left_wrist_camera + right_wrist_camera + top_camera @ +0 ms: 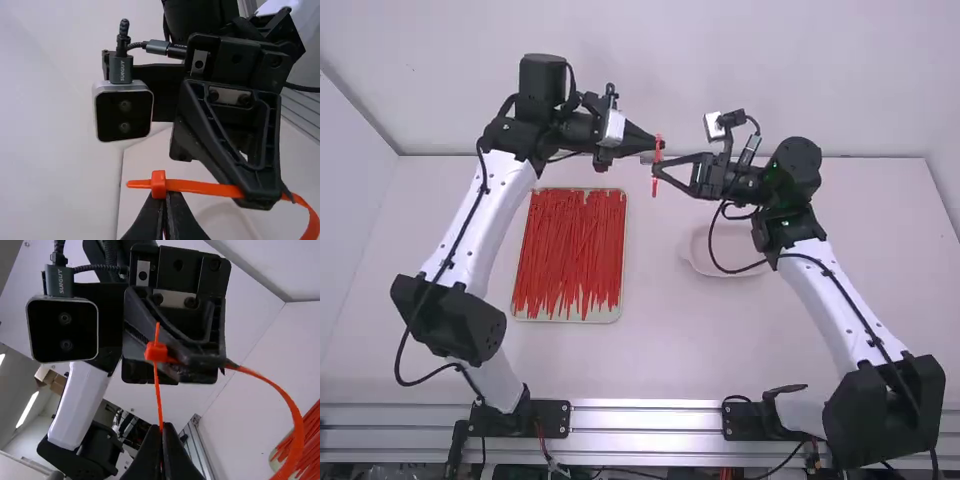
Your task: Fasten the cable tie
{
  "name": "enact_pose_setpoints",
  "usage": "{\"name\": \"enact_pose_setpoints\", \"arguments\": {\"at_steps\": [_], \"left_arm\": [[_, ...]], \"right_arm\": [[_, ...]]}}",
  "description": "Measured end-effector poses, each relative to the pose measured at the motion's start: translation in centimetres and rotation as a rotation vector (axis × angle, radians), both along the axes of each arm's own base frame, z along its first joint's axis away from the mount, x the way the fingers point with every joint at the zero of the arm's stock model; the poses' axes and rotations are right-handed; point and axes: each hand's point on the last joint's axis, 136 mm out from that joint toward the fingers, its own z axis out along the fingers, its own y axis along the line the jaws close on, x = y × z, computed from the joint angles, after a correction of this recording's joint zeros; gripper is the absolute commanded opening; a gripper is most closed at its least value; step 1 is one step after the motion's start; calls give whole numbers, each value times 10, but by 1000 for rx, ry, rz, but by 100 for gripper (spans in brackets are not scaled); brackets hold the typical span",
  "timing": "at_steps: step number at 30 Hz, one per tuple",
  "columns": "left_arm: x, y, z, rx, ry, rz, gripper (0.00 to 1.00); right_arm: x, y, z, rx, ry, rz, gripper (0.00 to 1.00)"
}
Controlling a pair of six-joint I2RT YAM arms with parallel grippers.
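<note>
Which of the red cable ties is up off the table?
The single tie held in the air between the two arms; the rest lie piled on the tray.

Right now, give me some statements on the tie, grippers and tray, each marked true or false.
1. The left gripper and the right gripper hold one cable tie in the air. True.
2. The left gripper's fingers are open. False: they are shut on the tie near its head.
3. The tray holds no ties. False: it is covered with red ties.
4. The right gripper's fingers are shut on the tie's strap. True.
</note>
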Motion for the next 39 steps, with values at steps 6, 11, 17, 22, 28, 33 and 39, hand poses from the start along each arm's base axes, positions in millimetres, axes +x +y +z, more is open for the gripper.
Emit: {"name": "enact_pose_setpoints", "arguments": {"at_steps": [6,11,17,22,28,33,39], "left_arm": [[-4,-6,-8,24,15,-1,2],[-7,-5,-13,36,2,-4,2],[-8,-5,-16,42,0,-8,2],[-11,-6,-18,46,9,-14,2],[-19,-5,-26,58,11,-35,2],[-20,-5,-25,56,-4,-39,2],[-26,-6,-24,41,25,-65,2]], "right_arm": [[4,-4,2,9,10,-22,0],[3,-5,1,8,32,-9,0],[4,-7,-2,7,48,-11,0],[4,-9,-2,8,61,-11,0],[0,-8,-4,3,73,18,0],[1,-13,-4,2,69,14,12],[14,-29,-2,10,58,-52,33]]}}
